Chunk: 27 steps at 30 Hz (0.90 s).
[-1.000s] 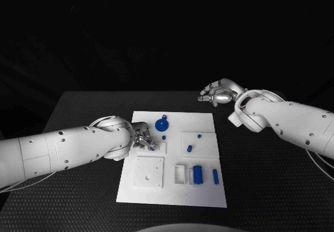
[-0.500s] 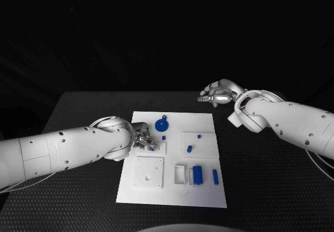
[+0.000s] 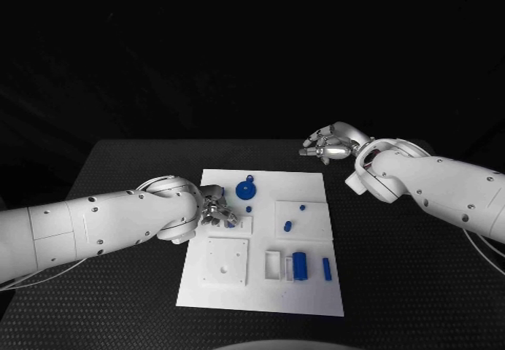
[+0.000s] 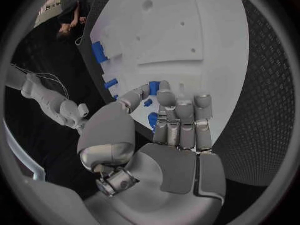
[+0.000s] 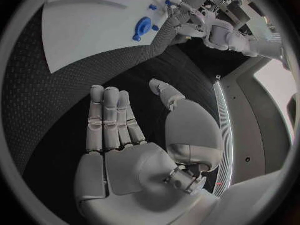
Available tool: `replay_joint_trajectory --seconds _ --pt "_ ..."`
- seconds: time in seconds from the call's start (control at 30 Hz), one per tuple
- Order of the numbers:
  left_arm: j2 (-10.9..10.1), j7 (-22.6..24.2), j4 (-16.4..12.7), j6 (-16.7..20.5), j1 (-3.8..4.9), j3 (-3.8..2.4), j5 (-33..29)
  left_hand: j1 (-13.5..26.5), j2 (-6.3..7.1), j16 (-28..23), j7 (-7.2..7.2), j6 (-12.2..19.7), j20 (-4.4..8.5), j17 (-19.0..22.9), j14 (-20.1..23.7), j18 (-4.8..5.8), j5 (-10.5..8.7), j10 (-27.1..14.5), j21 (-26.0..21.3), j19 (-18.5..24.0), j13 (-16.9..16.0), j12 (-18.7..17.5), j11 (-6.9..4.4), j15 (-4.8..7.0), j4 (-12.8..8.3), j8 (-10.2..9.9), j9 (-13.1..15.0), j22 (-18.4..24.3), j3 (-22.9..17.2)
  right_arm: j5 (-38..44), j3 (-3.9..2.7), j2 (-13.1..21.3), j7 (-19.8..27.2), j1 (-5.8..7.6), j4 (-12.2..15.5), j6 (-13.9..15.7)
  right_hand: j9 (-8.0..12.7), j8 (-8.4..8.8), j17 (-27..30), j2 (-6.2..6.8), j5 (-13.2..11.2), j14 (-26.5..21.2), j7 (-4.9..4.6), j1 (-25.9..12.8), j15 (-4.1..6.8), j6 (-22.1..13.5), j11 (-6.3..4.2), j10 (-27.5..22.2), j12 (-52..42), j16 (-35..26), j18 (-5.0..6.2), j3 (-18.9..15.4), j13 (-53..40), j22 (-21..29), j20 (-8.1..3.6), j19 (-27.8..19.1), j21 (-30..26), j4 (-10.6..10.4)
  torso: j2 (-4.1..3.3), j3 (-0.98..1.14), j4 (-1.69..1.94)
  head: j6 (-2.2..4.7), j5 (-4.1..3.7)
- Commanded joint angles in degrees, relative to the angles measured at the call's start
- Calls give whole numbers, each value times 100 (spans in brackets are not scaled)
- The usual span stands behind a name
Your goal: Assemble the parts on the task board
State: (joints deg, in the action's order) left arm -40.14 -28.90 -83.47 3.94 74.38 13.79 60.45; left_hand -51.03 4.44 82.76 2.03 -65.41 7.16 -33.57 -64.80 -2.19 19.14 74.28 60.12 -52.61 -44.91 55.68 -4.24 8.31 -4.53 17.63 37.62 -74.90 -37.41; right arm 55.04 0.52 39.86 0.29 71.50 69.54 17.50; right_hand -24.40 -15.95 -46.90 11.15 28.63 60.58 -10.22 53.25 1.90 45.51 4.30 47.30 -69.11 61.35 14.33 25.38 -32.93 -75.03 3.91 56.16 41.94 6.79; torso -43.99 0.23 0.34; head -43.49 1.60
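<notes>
- Little has moved since the earlier frames: the right hand (image 3: 330, 143) still hovers beyond the task board's (image 3: 211, 292) far right corner, fingers apart, holding nothing.
- Left hand (image 3: 217, 211) hovers fingers-down over the board's left side, just above a small blue part (image 4: 154, 88).
- Near the board's front lies a blue cylinder (image 3: 300, 263), its long axis running front to back.
- Board: flat white plate on a textured black table (image 3: 126, 168).

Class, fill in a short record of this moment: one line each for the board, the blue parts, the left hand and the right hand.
board: white task board lying flat on the black table
parts: round blue disc near the far edge; blue cylinder nearer the robot
left hand: left hand over the board's left side, fingers by small blue pieces
right hand: right hand off the board, empty, fingers apart
</notes>
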Motion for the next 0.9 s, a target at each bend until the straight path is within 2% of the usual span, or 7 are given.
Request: replay_joint_trajectory --seconds 0.03,0.5,0.8,0.9 --pt "43 104 -52 120 35 -22 -175 -315 -231 22 -9 -57 755 7 -31 -29 24 63 31 -34 10 18 -10 156 -554 45 34 -99 -522 -11 -1 -3 48 -4 2 -73 9 -27 6 7 24 -52 -38 -66 -5 -17 -4 -54 -27 25 67 2 9 -115 6 16 -17 -27 -1 1 2 9 3" --pt "22 79 -67 74 50 -23 -120 -317 -222 32 -26 -78 765 13 -71 -34 142 94 41 -64 21 22 -29 173 -589 45 71 -93 -530 -12 -1 -3 46 -8 3 -103 10 -26 8 7 23 -53 -39 -64 -6 -20 -3 -55 -29 27 67 0 13 -115 5 16 -16 -24 -9 0 1 5 9" --pt "33 82 -62 -205 82 -25 -116 -352 -186 28 -31 -79 770 19 -80 -38 136 97 43 -76 27 17 -35 181 -597 39 84 -90 -549 -12 -1 -7 48 -9 4 -110 11 -26 10 7 22 -54 -39 -63 -6 -22 -3 -56 -31 27 67 -2 15 -116 5 14 -15 -21 -9 -2 2 0 8" --pt "35 92 -61 -278 87 -48 -119 -383 -168 25 -33 -78 772 23 -85 -39 121 97 42 -82 30 15 -37 184 -589 35 93 -88 -564 -12 -1 -10 49 -10 1 -110 11 -26 10 7 22 -54 -39 -63 -6 -23 -3 -57 -31 28 67 -3 16 -116 5 14 -15 -21 -8 -3 3 -4 8"
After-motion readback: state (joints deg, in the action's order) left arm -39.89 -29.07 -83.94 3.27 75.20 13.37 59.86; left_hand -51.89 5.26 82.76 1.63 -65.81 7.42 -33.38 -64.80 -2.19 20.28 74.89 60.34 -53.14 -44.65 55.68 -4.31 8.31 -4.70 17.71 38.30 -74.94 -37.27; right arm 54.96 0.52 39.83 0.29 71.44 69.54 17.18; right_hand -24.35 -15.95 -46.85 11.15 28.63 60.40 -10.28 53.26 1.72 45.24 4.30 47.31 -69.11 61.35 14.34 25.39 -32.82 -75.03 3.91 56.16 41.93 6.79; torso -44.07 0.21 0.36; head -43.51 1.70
